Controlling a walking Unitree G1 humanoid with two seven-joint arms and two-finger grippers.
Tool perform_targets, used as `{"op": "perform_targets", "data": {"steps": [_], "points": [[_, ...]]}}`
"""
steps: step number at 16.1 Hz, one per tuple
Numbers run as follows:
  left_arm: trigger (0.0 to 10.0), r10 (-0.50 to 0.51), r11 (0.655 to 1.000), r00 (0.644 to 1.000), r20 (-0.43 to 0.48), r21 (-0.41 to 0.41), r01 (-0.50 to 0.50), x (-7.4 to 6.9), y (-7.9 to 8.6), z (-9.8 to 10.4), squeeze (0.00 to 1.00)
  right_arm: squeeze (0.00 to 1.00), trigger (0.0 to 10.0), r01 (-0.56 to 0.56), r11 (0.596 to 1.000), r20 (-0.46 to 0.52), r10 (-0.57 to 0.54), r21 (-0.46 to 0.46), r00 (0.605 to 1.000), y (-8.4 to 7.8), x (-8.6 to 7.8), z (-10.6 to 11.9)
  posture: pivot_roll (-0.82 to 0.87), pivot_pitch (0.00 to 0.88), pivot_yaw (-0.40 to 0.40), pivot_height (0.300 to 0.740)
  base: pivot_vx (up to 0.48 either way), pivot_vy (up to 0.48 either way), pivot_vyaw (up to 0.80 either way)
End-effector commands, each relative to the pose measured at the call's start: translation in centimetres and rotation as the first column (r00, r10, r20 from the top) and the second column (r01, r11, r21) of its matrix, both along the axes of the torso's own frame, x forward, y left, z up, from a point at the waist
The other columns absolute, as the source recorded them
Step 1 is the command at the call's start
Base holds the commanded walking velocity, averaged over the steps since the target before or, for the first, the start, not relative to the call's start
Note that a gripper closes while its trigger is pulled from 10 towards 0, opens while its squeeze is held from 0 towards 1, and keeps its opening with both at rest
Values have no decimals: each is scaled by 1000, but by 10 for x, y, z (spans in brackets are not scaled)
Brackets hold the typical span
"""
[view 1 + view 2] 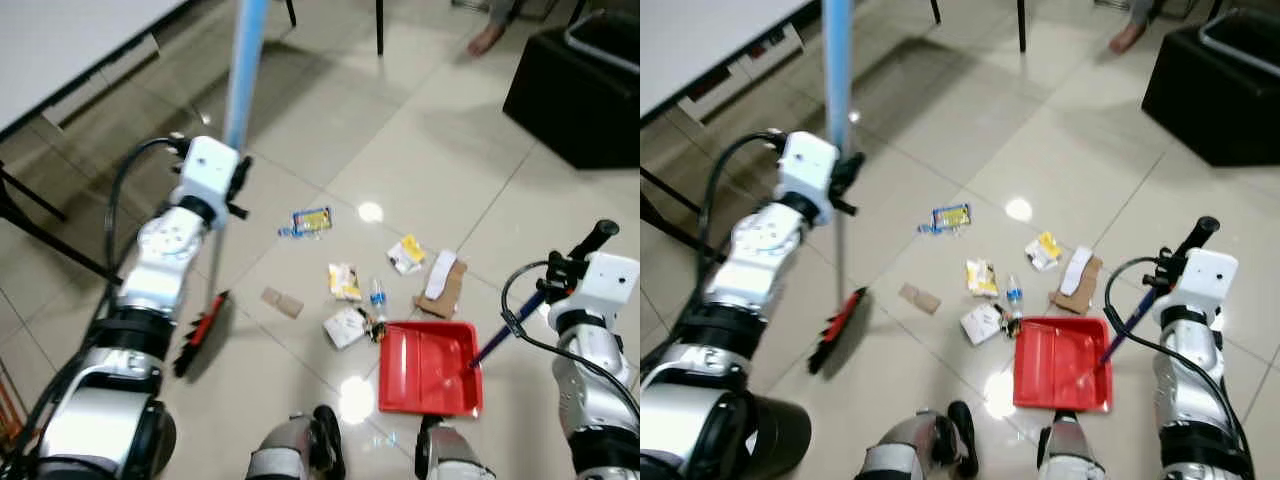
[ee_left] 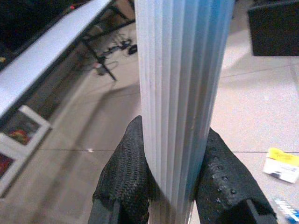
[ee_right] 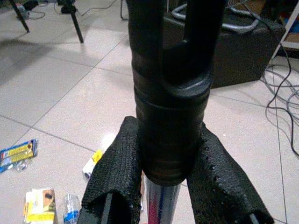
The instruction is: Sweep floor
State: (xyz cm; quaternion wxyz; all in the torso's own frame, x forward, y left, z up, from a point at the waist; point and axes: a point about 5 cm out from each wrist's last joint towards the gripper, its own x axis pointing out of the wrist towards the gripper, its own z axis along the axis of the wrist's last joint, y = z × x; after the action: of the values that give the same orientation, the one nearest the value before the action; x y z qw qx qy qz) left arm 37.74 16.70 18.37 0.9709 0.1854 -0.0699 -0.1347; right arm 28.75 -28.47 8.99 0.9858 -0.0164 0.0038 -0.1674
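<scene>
Silver arms [image 1: 160, 260] with white wrist blocks, looping black cables — black textured claw fingers [image 2: 124, 172].

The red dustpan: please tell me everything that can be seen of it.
The red dustpan is a shallow rectangular tray that looks like plastic, with raised walls and nothing inside. It rests on the tiled floor before the robot's feet, its open edge facing the litter and close to the nearest pieces. A long dark handle rises from its right side; the right claw is shut on the handle's black top.

open tile [image 1: 330, 140] ahead | litter [image 1: 345, 282] blocks before dustpan [image 1: 430, 367] | black bin [image 1: 585, 85] far right
</scene>
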Motion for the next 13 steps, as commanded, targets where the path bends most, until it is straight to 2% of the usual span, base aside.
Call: {"op": "perform_targets", "data": {"steps": [1,5,6,8,9,13], "points": [[10000,-22,1000,998,52,5,22,1,-5,14,0,0,10000,-10,1000,-25,11,18,1000,10,-2,-7,-30,339,232,740,0,0,0],[10000,-15,1000,997,79,-21,16,2,-7,22,0,0,10000,7,1000,35,-6,-25,999,-4,-2,14,-56,326,204,740,0,0,0],[10000,-2,1000,996,88,-28,5,3,-5,24,0,0,10000,46,996,60,-41,-77,997,-18,-3,26,-61,313,195,740,0,0,0],[10000,2,1000,996,90,-30,1,3,-5,25,0,0,10000,82,993,73,-75,-87,995,-30,-4,32,-65,303,189,740,0,0,0],[10000,7,999,996,92,-35,-4,4,-7,25,0,0,10000,121,989,94,-112,-91,989,-41,-1,42,-70,290,183,740,0,0,0],[10000,15,998,995,102,-67,-8,7,-16,26,0,0,10000,107,989,148,-92,-101,985,-43,9,62,-99,251,150,740,0,0,0]]}}
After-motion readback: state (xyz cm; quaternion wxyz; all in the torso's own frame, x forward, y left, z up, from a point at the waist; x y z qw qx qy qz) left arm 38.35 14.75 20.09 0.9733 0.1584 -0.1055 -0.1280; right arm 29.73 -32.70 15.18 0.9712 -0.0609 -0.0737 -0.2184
